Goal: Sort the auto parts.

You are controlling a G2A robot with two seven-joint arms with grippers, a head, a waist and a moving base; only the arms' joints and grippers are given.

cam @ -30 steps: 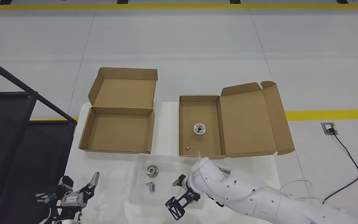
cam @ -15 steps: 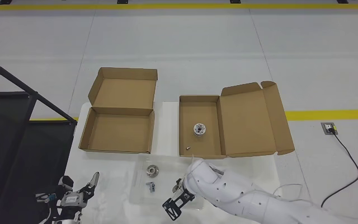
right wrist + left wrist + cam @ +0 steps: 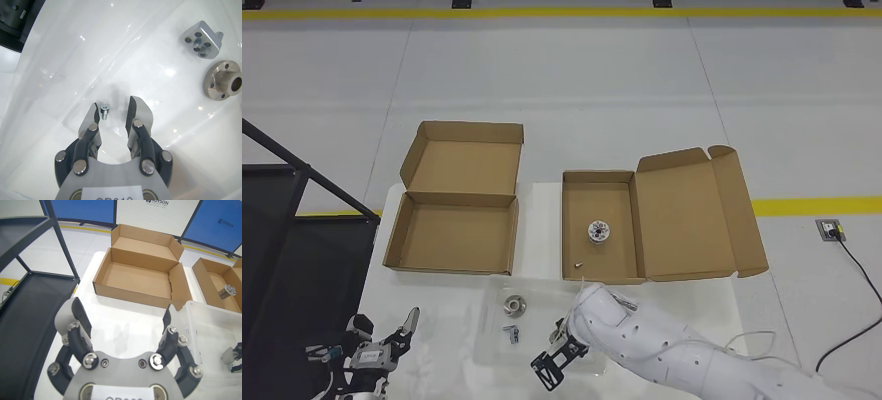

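Your right end effector (image 3: pixel 113 103) sat low inside the clear bin (image 3: pixel 488 345), jaws partly apart and clamped on nothing. A small bolt (image 3: pixel 104 112) lay on the bin floor in the gap between the jaws, head pointing away from the wrist. It lay just beside one pad (image 3: pixel 96 113) and clear of the other. You could not tell from the wrist view whether that pad touched it.

Two more parts lay in the same bin, well apart from the bolt. One was a drilled block (image 3: pixel 203 42), and near it was a round flange (image 3: pixel 223 80) with its bore facing up. The two were close together but not touching.

Your left end effector (image 3: pixel 122 306) hung over the white surface (image 3: pixel 132 317) with jaws wide apart, holding nothing. It was just outside the bin's wall and beside the black rack (image 3: pixel 28 306).

Beyond the bin, two open cardboard boxes stood side by side on the surface. The box (image 3: pixel 452 235) in front of your left arm held nothing. The other box (image 3: pixel 599 200) had a round toothed part (image 3: pixel 597 230) near its middle. A tiny piece (image 3: pixel 579 265) lay close to its near wall, too small to identify.
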